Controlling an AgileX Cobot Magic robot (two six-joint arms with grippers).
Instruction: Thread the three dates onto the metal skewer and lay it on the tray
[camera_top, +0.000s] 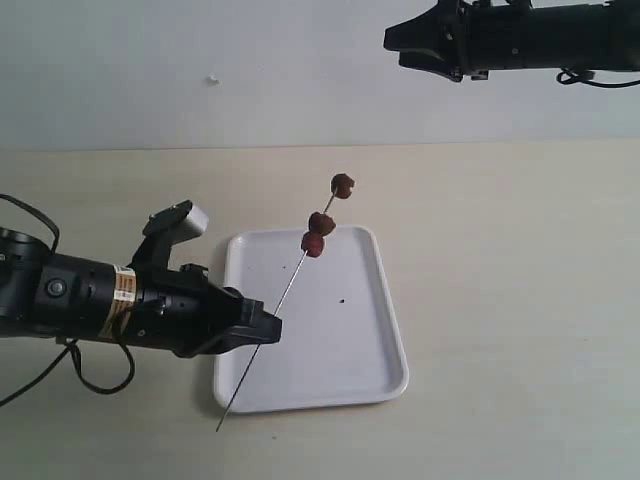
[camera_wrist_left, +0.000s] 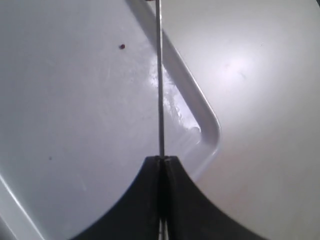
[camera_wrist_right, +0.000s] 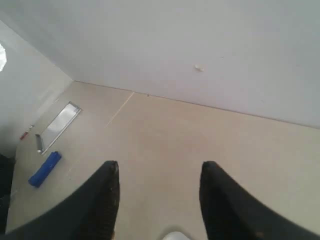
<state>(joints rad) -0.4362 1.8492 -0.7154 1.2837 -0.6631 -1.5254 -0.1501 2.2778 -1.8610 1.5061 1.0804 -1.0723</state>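
Note:
Three dark reddish-brown dates (camera_top: 322, 222) sit threaded near the far end of the thin metal skewer (camera_top: 285, 295), which slants over the white tray (camera_top: 375, 330). My left gripper (camera_top: 268, 328) is shut on the skewer's lower part, over the tray's near left side. In the left wrist view the skewer (camera_wrist_left: 160, 90) runs straight out from the shut gripper (camera_wrist_left: 162, 159) above the tray (camera_wrist_left: 210, 125); the dates are out of that view. My right gripper (camera_top: 400, 40) hangs high at the back right, away from the tray, and stands open and empty (camera_wrist_right: 159, 167).
A dark speck (camera_top: 342, 300) lies on the tray. The beige tabletop (camera_top: 500, 250) surrounds the tray, with a white wall behind. In the right wrist view a blue object (camera_wrist_right: 45, 169) and a flat metal piece (camera_wrist_right: 56, 125) lie far off.

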